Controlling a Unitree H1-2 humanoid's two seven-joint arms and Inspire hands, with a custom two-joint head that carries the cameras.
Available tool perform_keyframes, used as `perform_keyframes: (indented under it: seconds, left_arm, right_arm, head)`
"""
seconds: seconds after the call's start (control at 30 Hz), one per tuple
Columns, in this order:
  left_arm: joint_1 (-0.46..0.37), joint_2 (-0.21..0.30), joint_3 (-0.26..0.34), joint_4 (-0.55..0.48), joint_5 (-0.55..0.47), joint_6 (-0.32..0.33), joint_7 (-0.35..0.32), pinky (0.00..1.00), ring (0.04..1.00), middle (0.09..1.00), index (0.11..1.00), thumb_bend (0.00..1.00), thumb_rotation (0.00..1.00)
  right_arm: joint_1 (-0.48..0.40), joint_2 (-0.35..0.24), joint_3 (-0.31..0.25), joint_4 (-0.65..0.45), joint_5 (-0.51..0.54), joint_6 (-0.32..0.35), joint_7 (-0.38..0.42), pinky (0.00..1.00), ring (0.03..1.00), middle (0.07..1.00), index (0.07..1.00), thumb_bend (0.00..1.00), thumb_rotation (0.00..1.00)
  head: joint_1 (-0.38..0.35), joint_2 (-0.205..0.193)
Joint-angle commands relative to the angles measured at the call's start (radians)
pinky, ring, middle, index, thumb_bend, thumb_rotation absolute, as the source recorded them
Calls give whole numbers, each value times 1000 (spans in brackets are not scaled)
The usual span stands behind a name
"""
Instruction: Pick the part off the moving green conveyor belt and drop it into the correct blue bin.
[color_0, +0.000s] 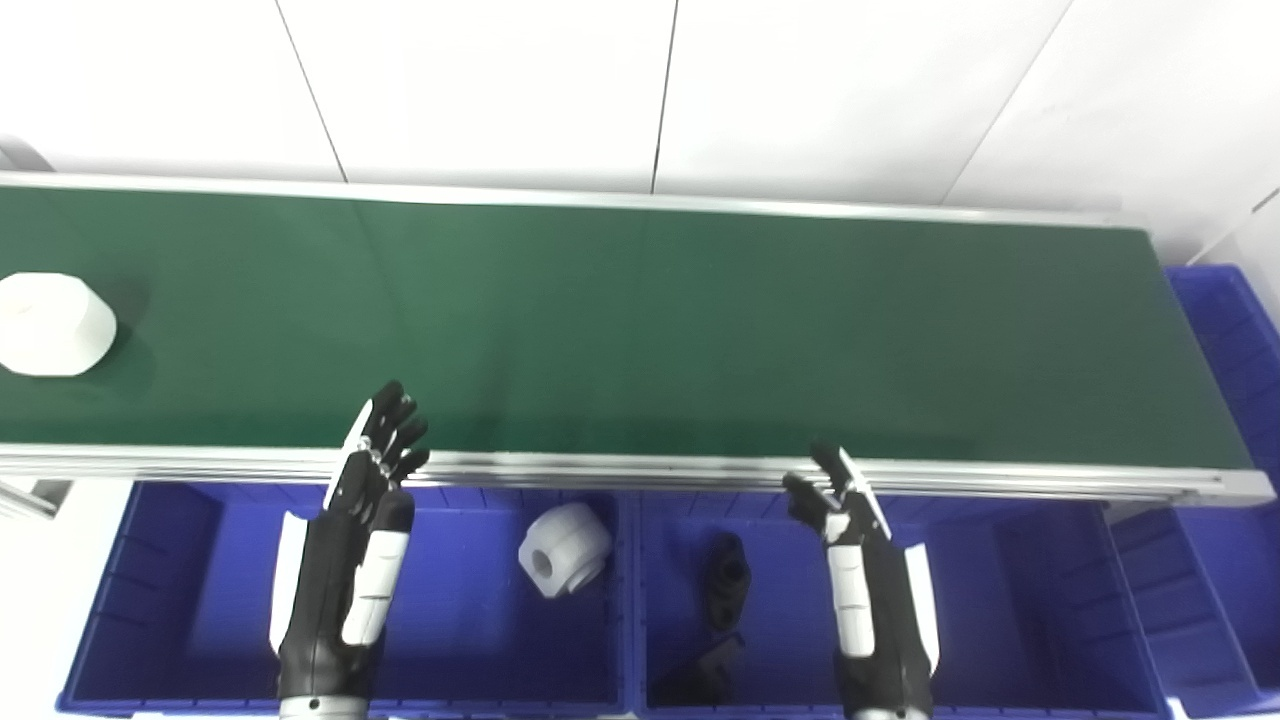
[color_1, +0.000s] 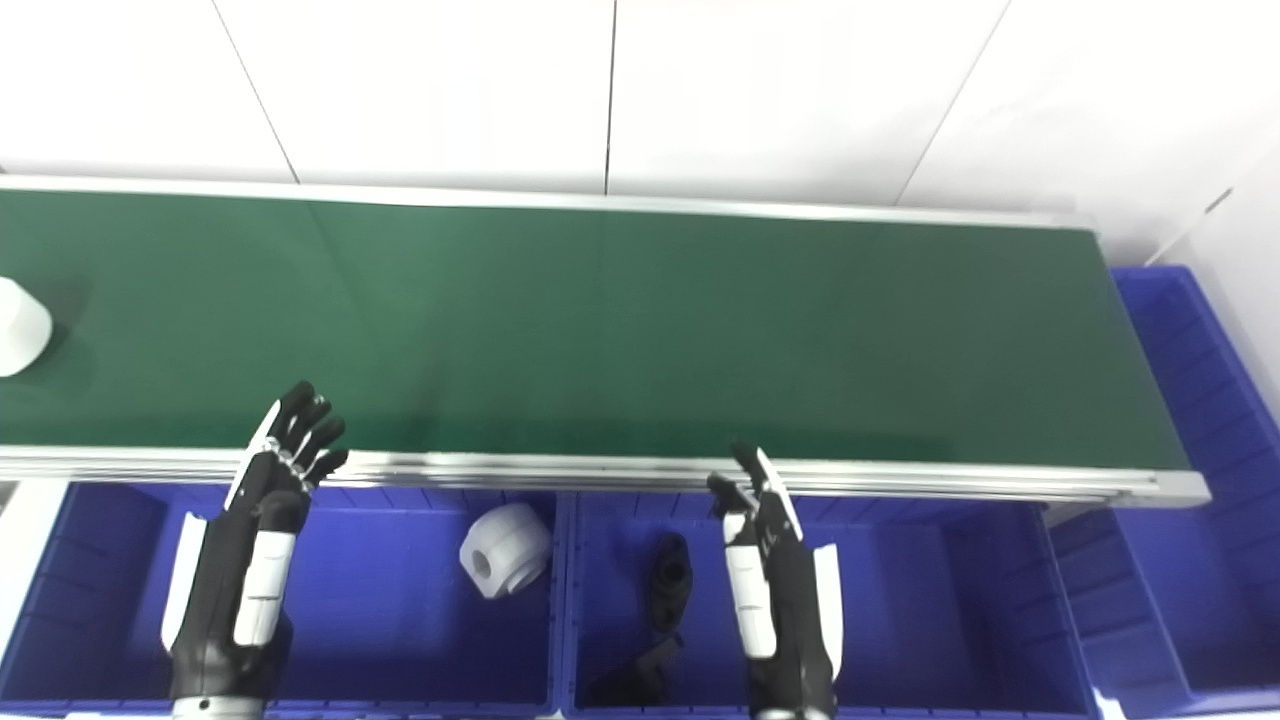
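White part (color_0: 52, 324) rides at far left of green conveyor belt (color_0: 640, 330); left hand (color_0: 365, 500) and right hand (color_0: 850, 540) hover empty, fingers spread, over blue bins (color_0: 150, 560), presumably awaiting its arrival.

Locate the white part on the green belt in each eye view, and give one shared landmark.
Left eye view: the white part lies at the belt's far left, almost wholly in frame.
Right eye view: it is cut by the left picture edge, only partly visible.
Shared landmark: the white part in the bin, right of the left hand.
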Motion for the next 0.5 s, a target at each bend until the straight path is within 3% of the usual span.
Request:
perform_keyframes:
  seconds: [0.0,0.2,0.47]
  left_arm:
    - [2,-3,1,-26,-9,-8,-1,868,898,933,939,528,921]
    - [-9,5,13,-28,-24,-2,-5,864,893,930,940,509,925]
    - [-13,8,13,-12,-12,-17,-5,837,885,920,936,531,941]
  right_arm:
    - [-6,68,44,-42,24,10,-2,814,836,945,911,791,1000]
    - [-10,82,48,-29,15,-21,-20,797,825,930,888,799,1000]
    - [-4,71,54,-21,12,-49,-31,793,814,920,895,788,1000]
  head:
    - [-6,1]
    - [-40,-4]
    - [-27,-20]
